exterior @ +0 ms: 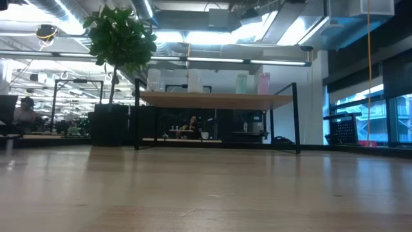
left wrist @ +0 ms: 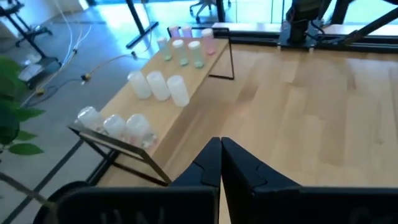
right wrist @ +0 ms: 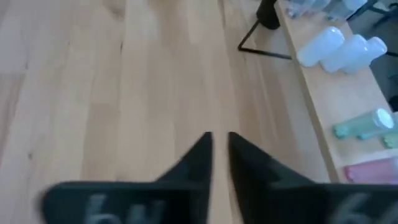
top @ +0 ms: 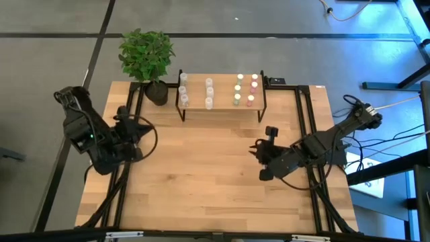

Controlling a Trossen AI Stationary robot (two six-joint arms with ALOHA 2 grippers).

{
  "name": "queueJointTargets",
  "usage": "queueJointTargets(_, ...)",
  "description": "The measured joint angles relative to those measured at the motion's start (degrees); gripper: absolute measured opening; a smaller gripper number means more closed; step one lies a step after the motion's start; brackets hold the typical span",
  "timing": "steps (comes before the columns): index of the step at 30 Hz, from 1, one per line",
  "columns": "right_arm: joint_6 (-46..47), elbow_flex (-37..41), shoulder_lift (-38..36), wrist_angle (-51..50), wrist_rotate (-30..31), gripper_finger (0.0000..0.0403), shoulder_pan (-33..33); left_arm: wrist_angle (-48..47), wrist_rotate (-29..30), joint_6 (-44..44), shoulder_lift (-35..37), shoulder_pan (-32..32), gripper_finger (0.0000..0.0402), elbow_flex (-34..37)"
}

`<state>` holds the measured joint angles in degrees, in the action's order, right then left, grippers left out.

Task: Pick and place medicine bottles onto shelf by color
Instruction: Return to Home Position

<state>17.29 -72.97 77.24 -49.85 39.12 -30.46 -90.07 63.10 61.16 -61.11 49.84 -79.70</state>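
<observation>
The shelf [top: 224, 82] stands at the table's far edge, on its black legs. Several medicine bottles stand upright on it in four short rows: clear-white ones [top: 183, 89] at the left, white ones [top: 209, 93], green ones [top: 237, 88], and pink ones [top: 254, 87] at the right. The bottles also show in the left wrist view [left wrist: 158, 86] and the right wrist view [right wrist: 339, 50]. My left gripper [top: 142, 124] [left wrist: 221, 142] hangs shut and empty over the table's left side. My right gripper [top: 257, 149] [right wrist: 219, 135] hangs slightly open and empty right of the table's middle.
A potted plant [top: 146, 57] stands at the far left corner, beside the shelf's left end. Black frame rails [top: 306, 128] run along the table's left and right sides. Bare wood tabletop [top: 201, 168] lies between the arms and in front of the shelf.
</observation>
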Motion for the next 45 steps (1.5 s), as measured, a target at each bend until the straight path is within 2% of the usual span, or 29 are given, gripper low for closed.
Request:
queueJointTargets(2, -2.58, 0.02, -1.21, -1.52, -1.53, 0.0028, 1.25, 0.25, 1.46, 1.15, 0.88, 1.70, 0.0001, 2.38)
queueJointTargets(4, -2.27, 0.02, -3.32, -5.23, -1.84, 0.0010, 2.84, 0.20, 2.77, 3.35, 2.52, 3.60, 0.0001, 5.34)
queueJointTargets(7, -0.70, 0.02, -7.66, -7.72, -3.96, 0.0011, 5.61, 0.33, 4.09, 8.24, 5.71, 5.71, 0.0001, 10.01)
queueJointTargets(12, -6.36, 0.02, -14.94, -5.87, -9.86, 0.0006, 7.43, 4.23, 6.01, 10.90, 10.56, 8.07, 0.0001, 17.33)
queueJointTargets(17, -15.20, 4.55, -23.92, 3.30, -22.39, 0.0003, 10.17, 12.91, 8.25, 6.58, 14.49, 11.14, 0.0000, 22.23)
queueJointTargets(19, -16.11, 8.16, -28.31, 7.83, -27.47, 0.0004, 12.13, 17.22, 9.05, 3.61, 15.84, 12.04, 0.0000, 24.06)
queueJointTargets(25, -16.55, 18.13, -39.16, 18.46, -36.42, 0.0002, 15.08, 31.45, 9.56, -7.77, 18.21, 13.96, 0.0000, 28.79)
queueJointTargets(36, -14.57, 30.31, -53.40, 21.53, -36.22, 0.0002, 15.57, 55.48, 8.45, -28.29, 18.43, 13.97, 0.0000, 35.72)
queueJointTargets(41, -14.29, 33.52, -60.72, 22.08, -36.20, 0.0002, 15.57, 73.12, 0.94, -42.37, 18.39, 10.90, 0.0000, 40.92)
queueJointTargets(45, -14.18, 36.71, -66.75, 23.51, -36.22, 0.0002, 15.57, 88.94, -9.83, -55.61, 18.47, 6.06, 0.0000, 46.10)
